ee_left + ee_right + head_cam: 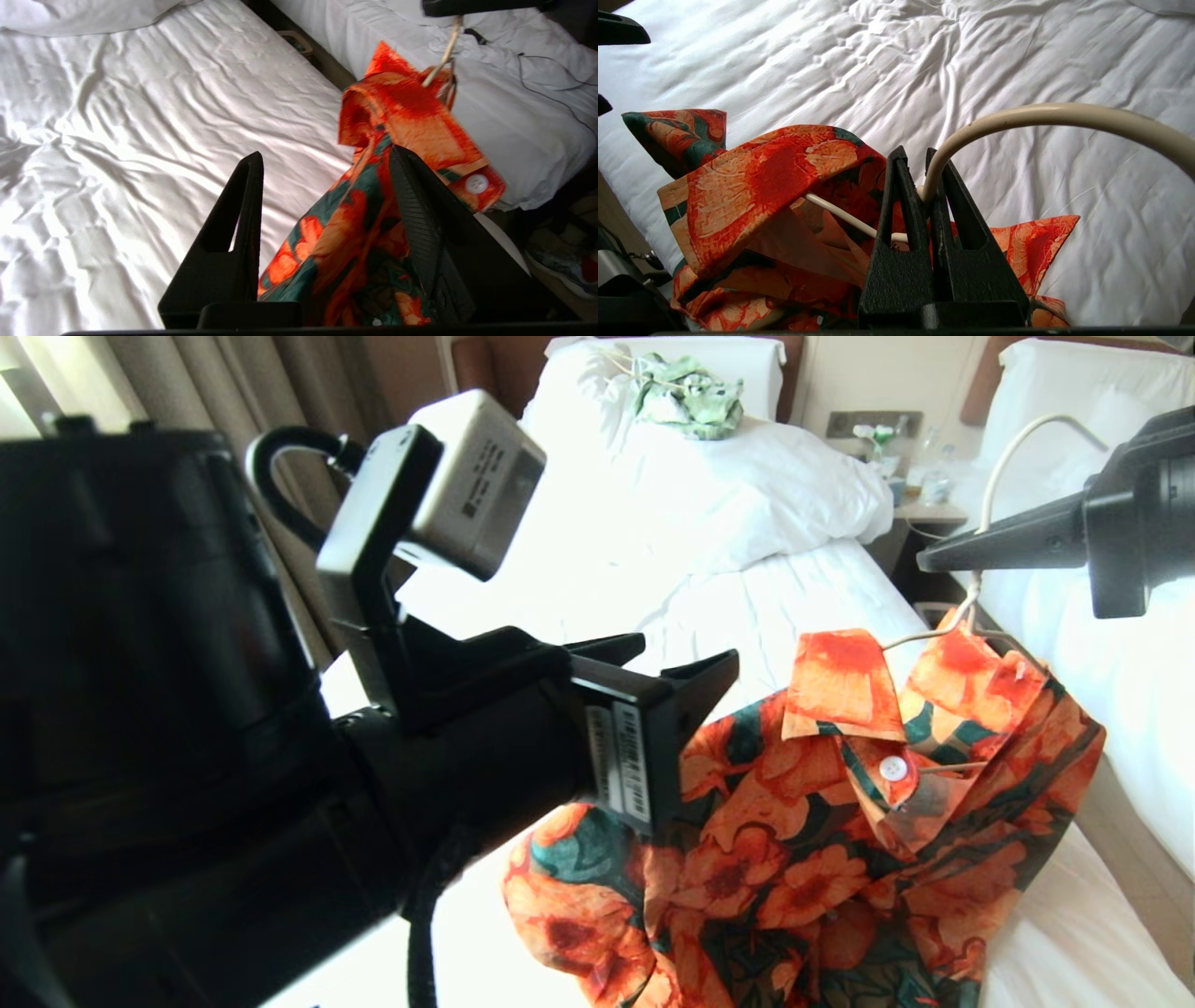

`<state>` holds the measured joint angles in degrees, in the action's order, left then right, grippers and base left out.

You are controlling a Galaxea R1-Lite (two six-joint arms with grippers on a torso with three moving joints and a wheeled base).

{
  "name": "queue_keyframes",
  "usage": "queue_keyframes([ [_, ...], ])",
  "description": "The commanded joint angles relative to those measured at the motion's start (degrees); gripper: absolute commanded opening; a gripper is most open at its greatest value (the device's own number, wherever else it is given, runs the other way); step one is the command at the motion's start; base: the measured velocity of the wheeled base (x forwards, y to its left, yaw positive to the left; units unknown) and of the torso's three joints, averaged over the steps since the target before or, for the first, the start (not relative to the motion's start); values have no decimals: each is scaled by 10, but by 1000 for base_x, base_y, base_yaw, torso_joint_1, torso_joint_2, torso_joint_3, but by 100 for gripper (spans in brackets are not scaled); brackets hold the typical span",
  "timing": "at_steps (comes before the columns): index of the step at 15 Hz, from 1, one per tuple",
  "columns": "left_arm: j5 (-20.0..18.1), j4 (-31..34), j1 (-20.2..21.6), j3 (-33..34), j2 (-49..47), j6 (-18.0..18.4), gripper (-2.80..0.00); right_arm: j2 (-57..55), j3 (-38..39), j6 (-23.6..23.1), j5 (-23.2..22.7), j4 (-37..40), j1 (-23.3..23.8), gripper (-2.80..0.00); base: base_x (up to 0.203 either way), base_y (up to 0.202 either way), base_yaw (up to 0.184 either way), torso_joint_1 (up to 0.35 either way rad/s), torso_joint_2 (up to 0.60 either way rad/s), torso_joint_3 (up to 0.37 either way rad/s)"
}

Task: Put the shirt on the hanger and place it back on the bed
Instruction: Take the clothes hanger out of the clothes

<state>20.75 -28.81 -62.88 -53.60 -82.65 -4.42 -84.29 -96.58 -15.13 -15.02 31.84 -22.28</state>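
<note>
The orange-flowered shirt (822,859) hangs from the cream hanger (1004,453) above the bed (794,597), its collar round the hanger's neck and its lower part drooping toward the sheet. My right gripper (924,560) reaches in from the right and is shut on the hanger (1041,114) just below the hook; the right wrist view shows the wire pinched in that gripper (915,151), with the shirt (761,172) underneath. My left gripper (686,651) is at the shirt's left shoulder. In its own view the left gripper (325,153) stands open, the shirt (345,233) lying against one finger and clear of the other.
A pale green-and-white garment (686,397) lies on the bundled duvet (747,495) at the head of the bed. A second white bed (1120,644) stands to the right across a narrow floor gap (1139,859). A nightstand (924,509) sits between the bed heads. Curtains (187,373) hang at left.
</note>
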Motion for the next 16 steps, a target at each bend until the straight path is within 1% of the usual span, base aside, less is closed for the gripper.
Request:
queue_keyframes([
  [1, 0, -3, 45, 44, 51, -2, -280, 1, -1, 19, 0, -29, 12, -280, 0, 0, 0, 0, 0, 0],
  [3, -1, -5, 81, 71, 93, -5, -280, 13, -1, 28, 1, -41, 23, -280, 0, 0, 0, 0, 0, 0],
  [5, -2, -2, 107, 86, 135, -7, -280, 26, -5, 30, 2, -49, 28, -280, 0, 0, 0, 0, 0, 0],
  [7, -3, 4, 137, 108, 167, -8, -280, 32, -14, 47, 1, -87, 33, -280, 0, 0, 0, 18, -99, -77],
  [8, -4, 5, 156, 117, 174, -8, -280, 35, -23, 65, 2, -101, 34, -280, 0, 0, 0, 58, -320, -254],
  [9, -8, 4, 173, 123, 183, -9, -280, 41, -27, 72, 2, -106, 34, -280, 0, 0, 0, 76, -390, -309],
  [11, -20, 3, 200, 135, 198, -13, -280, 49, -27, 73, 2, -127, 38, -280, 0, 0, 0, 93, -444, -350],
  [16, -21, 3, 237, 148, 248, -14, -280, 70, -31, 70, 1, -139, 39, -280, 0, 0, 0, 136, -487, -358],
])
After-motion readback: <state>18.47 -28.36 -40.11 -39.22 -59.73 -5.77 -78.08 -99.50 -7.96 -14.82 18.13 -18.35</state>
